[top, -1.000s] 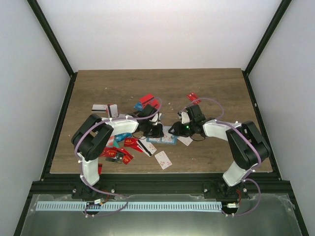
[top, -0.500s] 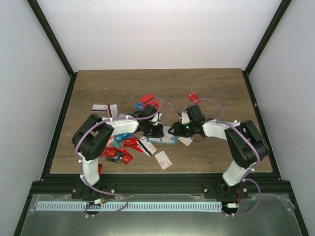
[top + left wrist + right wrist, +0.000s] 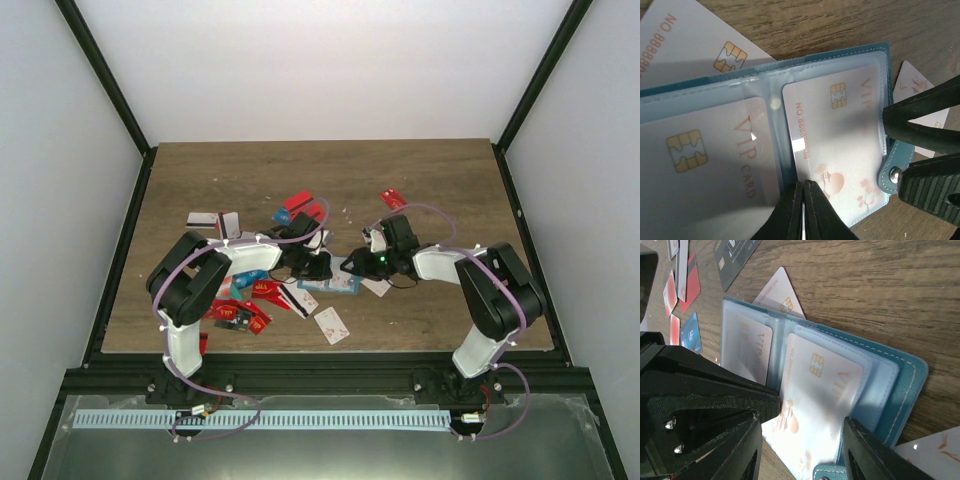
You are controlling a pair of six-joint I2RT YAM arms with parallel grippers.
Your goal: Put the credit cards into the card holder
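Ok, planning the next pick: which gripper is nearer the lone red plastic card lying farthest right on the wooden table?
Right. The right gripper sits toward the robot and slightly left of the lone red plastic card; the left gripper lies further left of it.

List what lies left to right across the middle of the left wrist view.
VIP card in the card holder's left pocket, blossom-printed card in its right pocket, snap tab, right gripper's fingers.
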